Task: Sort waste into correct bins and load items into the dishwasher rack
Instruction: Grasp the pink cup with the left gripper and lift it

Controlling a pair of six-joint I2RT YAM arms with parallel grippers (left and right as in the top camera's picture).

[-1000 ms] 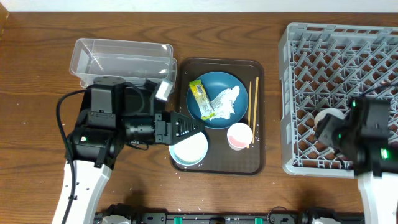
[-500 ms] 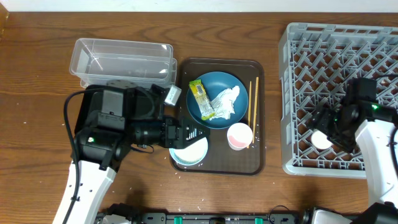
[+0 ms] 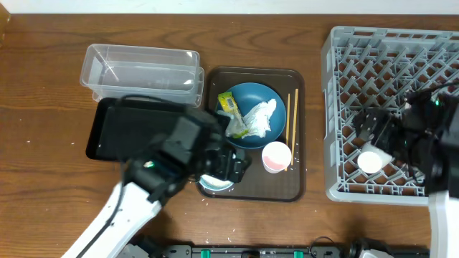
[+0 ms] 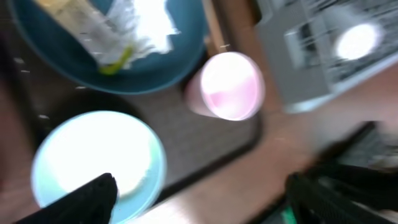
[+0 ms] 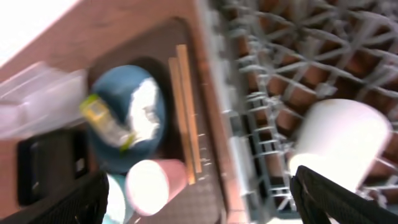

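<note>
The dark blue dish (image 3: pixel 247 100) sits on a brown serving tray and holds the yellow-green wrapper (image 3: pixel 232 115) and the white tissue (image 3: pixel 259 118). The chopsticks (image 3: pixel 292 125) and the pink cup (image 3: pixel 276 156) lie to its right. My left gripper (image 3: pixel 235 165) hangs open and empty over the light blue bowl (image 4: pixel 99 165), partly hiding it from overhead. The whitish cup (image 3: pixel 371 161) lies in the grey rack (image 3: pixel 391 50). My right gripper (image 3: pixel 367 129) is open and empty just above it, with the cup (image 5: pixel 342 143) near one finger.
The clear tub (image 3: pixel 143 68) stands at the back left, with the black tray (image 3: pixel 122 129) in front of it. The brown serving tray (image 3: pixel 297 183) lies between the bins and the rack. The wrist views are blurred.
My left arm has come down over the light blue bowl. My right gripper has let go of the whitish cup in the rack and drawn back.
</note>
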